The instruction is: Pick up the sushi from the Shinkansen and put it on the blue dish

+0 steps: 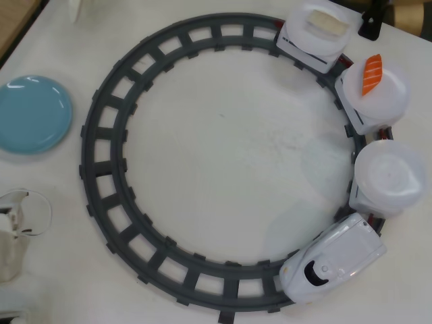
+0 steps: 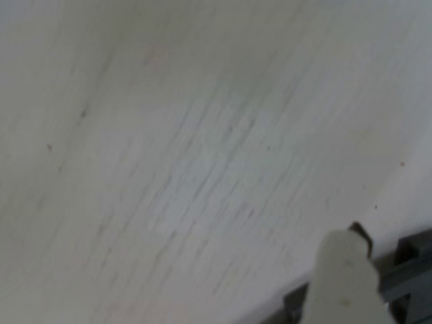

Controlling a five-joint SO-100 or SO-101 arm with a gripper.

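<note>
Overhead view: orange striped salmon sushi (image 1: pixel 372 74) on middle white train plate (image 1: pixel 381 101); round light-blue dish (image 1: pixel 30 113) empty; gripper (image 2: pixel 344 283) state indiscernible.

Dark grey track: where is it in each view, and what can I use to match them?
Overhead view: the dark grey track forms a full ring across the middle of the picture, with the Shinkansen on its right side.
Wrist view: only a short piece of the track shows in the bottom right corner, behind a pale gripper finger.
Shared landmark: the white table, which fills most of the wrist view.
</note>
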